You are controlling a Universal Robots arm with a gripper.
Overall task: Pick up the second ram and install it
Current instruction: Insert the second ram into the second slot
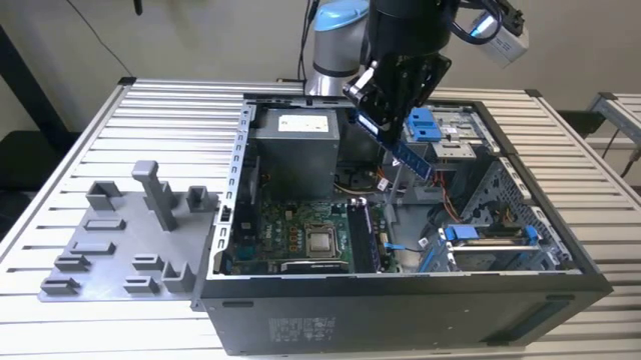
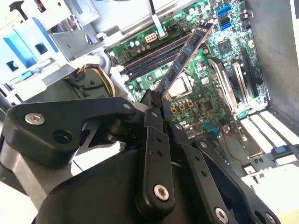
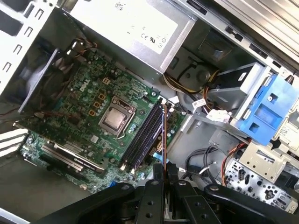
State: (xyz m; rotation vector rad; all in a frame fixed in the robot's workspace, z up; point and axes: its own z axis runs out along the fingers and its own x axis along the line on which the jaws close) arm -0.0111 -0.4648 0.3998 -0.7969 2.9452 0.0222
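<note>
**End effector** (image 1: 379, 120): clenched near the middle of the second ram, fingers pinching the board's flat faces. It hangs over the open computer case, above the motherboard.

**Second ram** (image 1: 415, 157): held in the end effector and clear of every surface. In the exterior view it slopes down through the fingers, one end lowest. In the first wrist view it appears edge-on (image 3: 164, 135), a thin line running out from the fingertips (image 3: 159, 171). In the second wrist view its chip face (image 2: 188, 52) shows.

**Memory sockets** (image 3: 142, 135): long black slots on the motherboard below the end effector, running nearly parallel to the held stick and just to one side of its line. Which slot is free cannot be told.

**Processor socket** (image 3: 114, 119): beyond the memory sockets from the stick.

**Cable bundle** (image 3: 205, 100): on the stick's other side, near the sockets.

**Computer case** (image 1: 401, 315): lies open on the counter (image 1: 150, 105).

**Grey fixture** (image 1: 120, 247): well apart from the end effector, outside the case.

**Handling note (judgement):**
- The step in hand looks like carriage and alignment over the slot.
- It goes well if the slope is taken out so the contact edge sits level.
- The edge-on line should fall exactly on the free slot, notch matched.
- Travel should be straight down, with pressure even along the board and the cables kept clear.
</note>
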